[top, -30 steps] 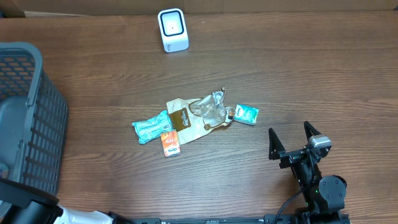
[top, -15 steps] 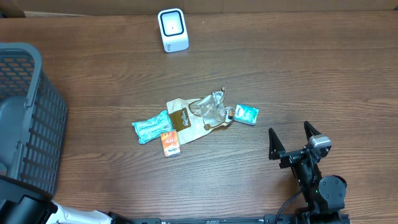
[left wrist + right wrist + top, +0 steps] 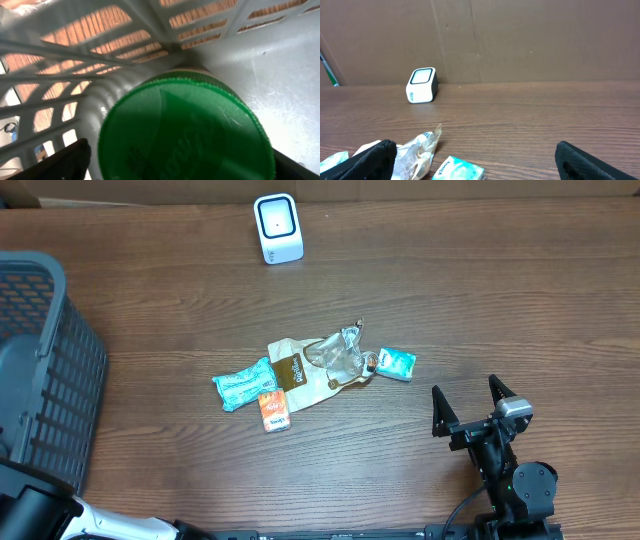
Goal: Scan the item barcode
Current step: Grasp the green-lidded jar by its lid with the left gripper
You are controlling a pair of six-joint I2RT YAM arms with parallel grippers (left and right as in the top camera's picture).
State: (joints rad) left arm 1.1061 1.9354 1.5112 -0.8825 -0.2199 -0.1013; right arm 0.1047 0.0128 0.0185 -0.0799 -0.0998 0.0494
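Lying in basket [image 3: 290, 65], green-lidded container [image 3: 185, 135] between spread left fingers [image 3: 65, 160]; contact unclear; right fingers [image 3: 375, 155] apart.

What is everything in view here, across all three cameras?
table: one, dark brown wood, under everything
cardboard wall: one, brown, behind the table
basket: one, grey, far left
green-lidded container: one, green lid, inside the basket
scanner: one, white, far edge
teal packet: one, teal, left end of the central pile
orange box: one, orange, beside the packet
paper bag: one, tan and brown, middle of the pile
plastic wrap: one, clear, crumpled on the bag
teal box: one, teal, right end of the pile
left end effector: one, black, in the basket, fingers flanking the green lid, grip unclear
right end effector: one, black, near right, open, empty
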